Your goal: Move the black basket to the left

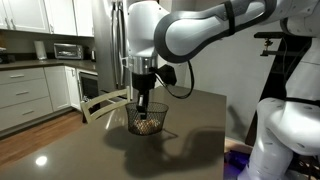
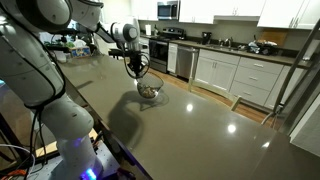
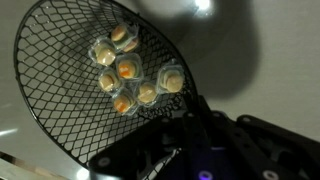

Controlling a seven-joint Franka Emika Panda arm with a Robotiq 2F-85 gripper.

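The black basket (image 1: 148,125) is a small round wire-mesh bowl with tan rounded items inside. It hangs from my gripper above the dark tabletop (image 1: 195,145) in both exterior views, and it shows near the far side of the table (image 2: 150,90). In the wrist view its mesh (image 3: 50,60) fills the upper left, with several wrapped tan items at its middle. My gripper (image 1: 144,108) reaches straight down onto the basket's rim. Its fingers (image 3: 186,112) look closed on the rim's near edge, and the dark jaws hide the contact itself. The gripper also shows in an exterior view (image 2: 140,72).
A white chair (image 1: 105,100) stands at the table's far edge. Kitchen cabinets and a fridge lie beyond. A stove (image 2: 160,55) and white cabinets (image 2: 240,75) flank the table. The glossy table (image 2: 200,130) extends wide around the basket.
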